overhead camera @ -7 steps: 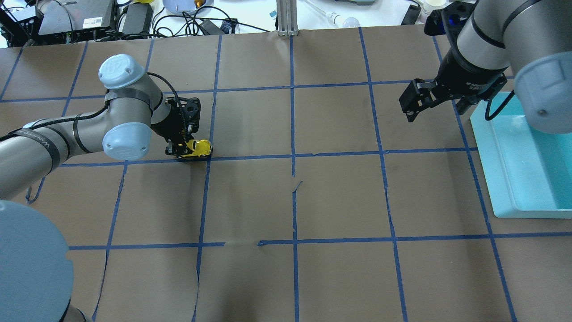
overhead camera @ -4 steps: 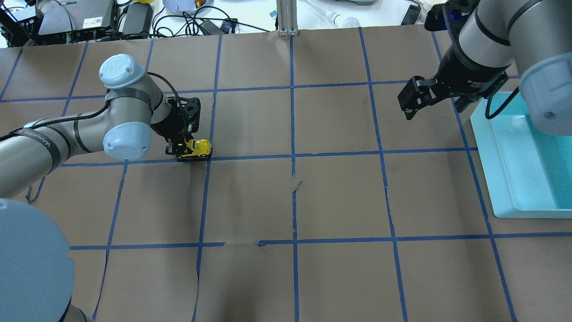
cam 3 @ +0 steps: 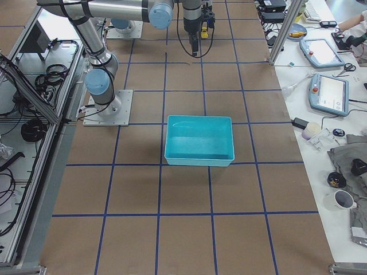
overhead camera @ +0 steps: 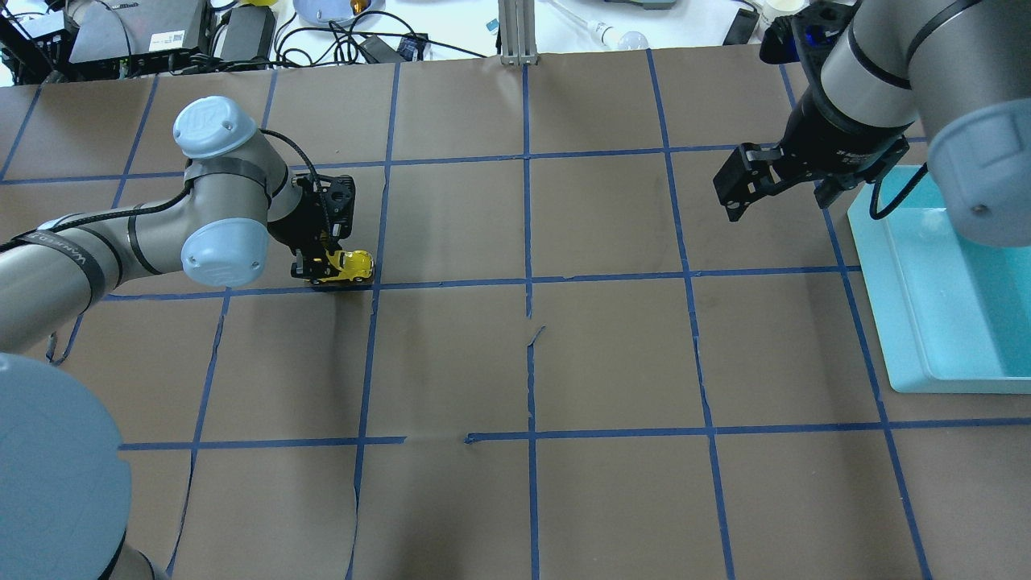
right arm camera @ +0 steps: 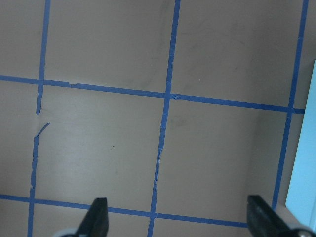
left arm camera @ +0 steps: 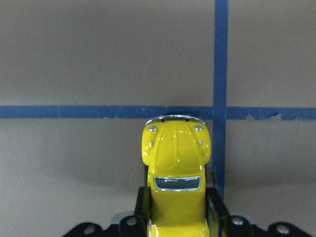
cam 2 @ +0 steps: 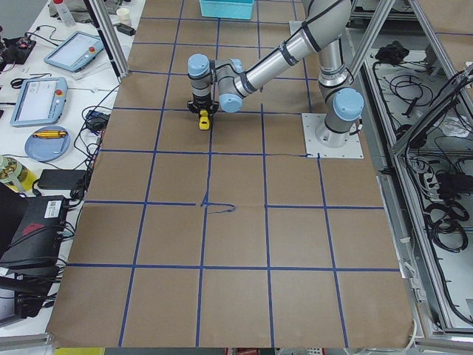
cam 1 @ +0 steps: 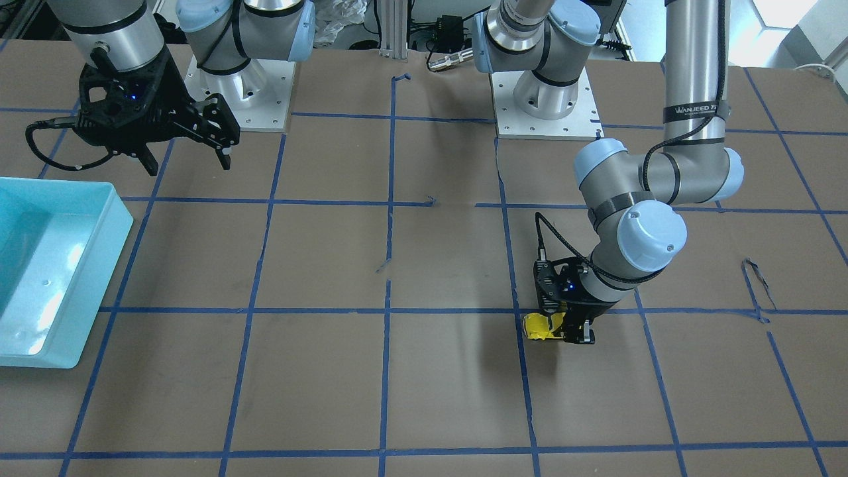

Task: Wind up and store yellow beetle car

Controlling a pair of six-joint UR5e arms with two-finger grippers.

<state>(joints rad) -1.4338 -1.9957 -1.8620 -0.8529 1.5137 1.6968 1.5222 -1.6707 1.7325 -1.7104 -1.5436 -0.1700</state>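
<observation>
The yellow beetle car (overhead camera: 351, 265) is a tiny glossy toy on the brown paper, at a crossing of blue tape lines. My left gripper (overhead camera: 329, 269) is shut on its rear half, with the hood sticking out. In the left wrist view the car (left arm camera: 176, 177) sits between the two fingers (left arm camera: 142, 202), nose toward the tape line. It also shows in the front view (cam 1: 542, 326) and the left side view (cam 2: 204, 120). My right gripper (overhead camera: 737, 192) is open and empty, high over the table's right part, next to the bin. The right wrist view shows its fingertips (right arm camera: 98, 217) wide apart.
A light-blue bin (overhead camera: 950, 306) stands at the table's right edge; it also shows in the front view (cam 1: 40, 265) and right side view (cam 3: 199, 140). Blue tape lines divide the brown paper (overhead camera: 532, 354) into squares. Cables and devices (overhead camera: 161, 32) lie beyond the far edge.
My left gripper with the car has shifted slightly left and toward the far edge. My right gripper has moved a little left.
</observation>
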